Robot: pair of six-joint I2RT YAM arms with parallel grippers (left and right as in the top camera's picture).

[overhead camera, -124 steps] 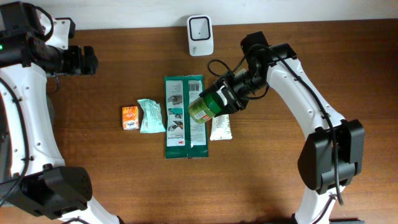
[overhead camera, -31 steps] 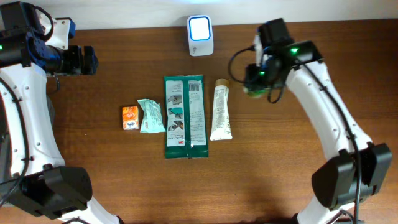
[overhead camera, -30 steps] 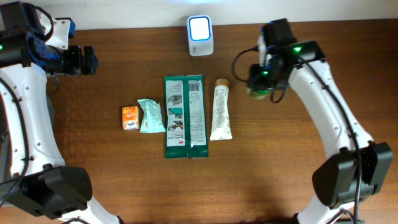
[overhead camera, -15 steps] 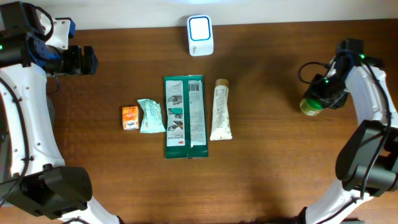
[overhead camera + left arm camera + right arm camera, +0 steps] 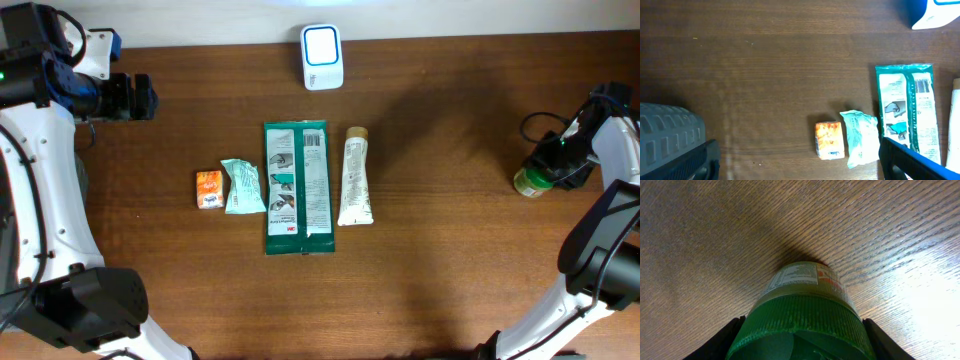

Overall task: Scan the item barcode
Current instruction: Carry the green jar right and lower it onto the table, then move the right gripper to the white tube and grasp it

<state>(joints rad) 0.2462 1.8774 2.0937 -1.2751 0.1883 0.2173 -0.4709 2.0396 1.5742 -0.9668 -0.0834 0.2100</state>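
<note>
At far right of table [image 5: 440, 270], right gripper [image 5: 549, 167] clamped on green lid of jar [image 5: 529, 183], fingers [image 5: 720, 340] cut off at lower corners of wrist view, jar base lost in own shadow, contact with wood not discernible, label print too small to read. Right arm stretched to table edge, well apart from scanner [image 5: 322, 44] at rear centre and from row of tube [image 5: 355, 188], pouch [image 5: 298, 187], packet [image 5: 243, 186] and box [image 5: 209, 189] at mid-table. At far left, left gripper [image 5: 148, 98] spread wide, empty, fingertips only partly framed.
</note>
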